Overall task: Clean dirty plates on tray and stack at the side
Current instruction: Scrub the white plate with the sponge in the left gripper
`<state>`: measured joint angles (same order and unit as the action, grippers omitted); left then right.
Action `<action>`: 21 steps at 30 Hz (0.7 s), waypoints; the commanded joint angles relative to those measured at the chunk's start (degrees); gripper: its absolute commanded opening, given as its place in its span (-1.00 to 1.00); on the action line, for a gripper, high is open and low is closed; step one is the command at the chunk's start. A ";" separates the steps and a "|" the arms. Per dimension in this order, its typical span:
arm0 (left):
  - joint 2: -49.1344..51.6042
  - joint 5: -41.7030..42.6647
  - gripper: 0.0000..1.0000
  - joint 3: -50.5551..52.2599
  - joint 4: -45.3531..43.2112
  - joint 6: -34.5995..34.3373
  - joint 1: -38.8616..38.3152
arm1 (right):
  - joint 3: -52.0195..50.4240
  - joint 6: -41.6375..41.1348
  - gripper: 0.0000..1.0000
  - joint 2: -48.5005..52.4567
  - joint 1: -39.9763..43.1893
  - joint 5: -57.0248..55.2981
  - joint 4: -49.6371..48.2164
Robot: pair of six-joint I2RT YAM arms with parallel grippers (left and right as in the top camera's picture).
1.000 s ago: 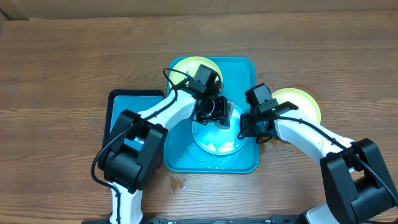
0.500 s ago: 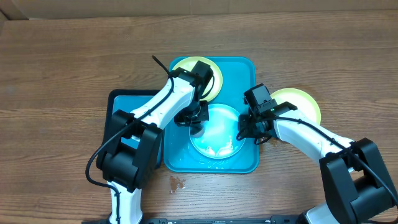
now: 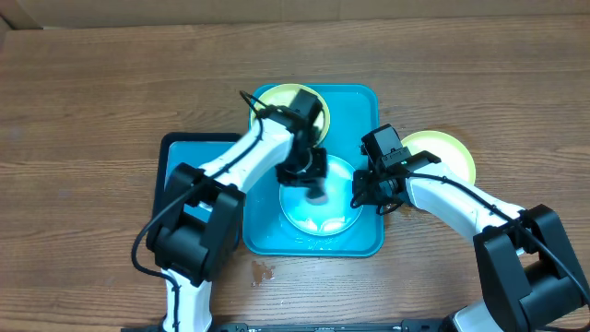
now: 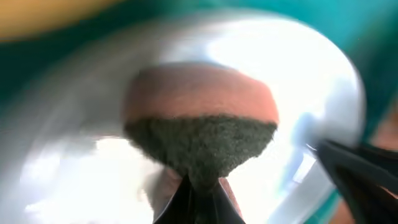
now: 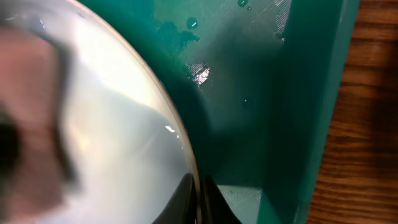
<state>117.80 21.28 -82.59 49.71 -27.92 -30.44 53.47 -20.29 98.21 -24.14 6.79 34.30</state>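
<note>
A large rectangular teal-blue plastic tray (image 3: 365,103) sits in the middle of the wooden surface (image 3: 83,92). Toward its near side lies a pale blue-white round plastic plate (image 3: 323,219). The left end effector (image 3: 315,184) is above the far part of this plate, pinching an orange sponge (image 4: 200,118) with its dark green scouring face up; motion blur hides any contact. The right end effector (image 5: 198,198) is pressed together on the plate's right rim. A yellow-green round plastic plate (image 3: 277,96) lies in the tray's far-left corner. A second yellow-green plate (image 3: 454,153) rests on the surface just right of the tray.
</note>
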 commanded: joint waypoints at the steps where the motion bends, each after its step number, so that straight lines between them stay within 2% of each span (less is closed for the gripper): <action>1: 0.85 7.87 -0.91 2.93 -0.92 2.01 -3.91 | -0.55 0.39 -0.92 0.81 0.09 -2.60 0.66; 5: 0.85 7.41 -0.92 4.85 -0.63 1.09 -5.01 | -0.55 0.37 -0.92 0.81 0.09 -2.60 0.66; 9: 0.57 1.49 -0.91 4.87 3.39 -0.92 -3.91 | -0.55 0.37 -0.92 0.81 0.09 -2.58 0.68; 13: -0.28 -8.02 -0.91 4.85 7.82 -1.90 -2.08 | -0.55 0.39 -0.92 0.81 0.09 -2.58 0.68; 18: -4.11 -25.77 -0.91 4.85 12.20 -3.67 -1.62 | -0.55 0.39 -0.92 0.81 0.09 -2.60 0.70; 21: -7.78 -33.55 -0.91 4.85 13.07 -5.11 -1.62 | -0.55 0.39 -0.92 0.81 0.09 -2.58 0.68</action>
<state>113.93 3.46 -78.67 62.11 -30.39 -32.99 53.47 -20.32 98.21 -24.14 6.87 34.65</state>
